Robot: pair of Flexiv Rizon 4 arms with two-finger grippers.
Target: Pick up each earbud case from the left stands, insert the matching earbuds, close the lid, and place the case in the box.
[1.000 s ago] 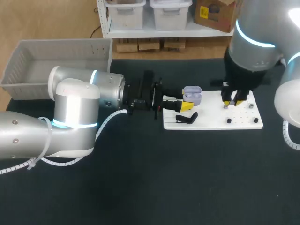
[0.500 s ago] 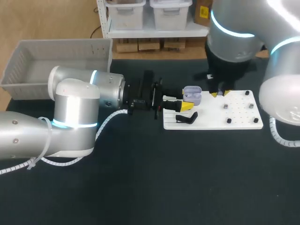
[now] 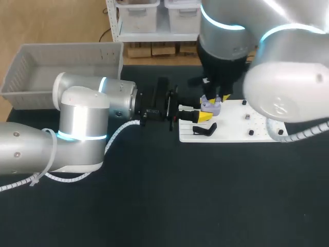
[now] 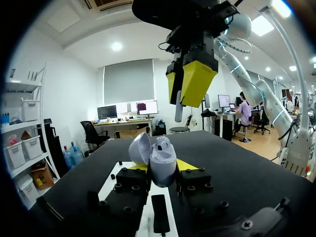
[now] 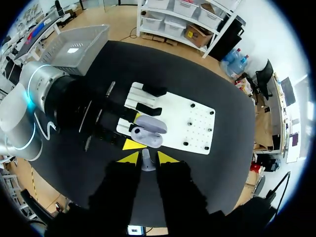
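Left jaws clamp the open earbud case (image 4: 163, 163) steady. Right jaws, pinching an earbud (image 5: 146, 160), hover just above it, ready for insertion.

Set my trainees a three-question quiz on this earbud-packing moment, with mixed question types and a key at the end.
1. True or false: the lid of the earbud case is open.
2. Which end effector grips the earbud: A left, B right?
3. Fill in: the grey basket stands at the table's far ____ corner.

Key: 1 true. 2 B, the right end effector, above the case. 3 left.
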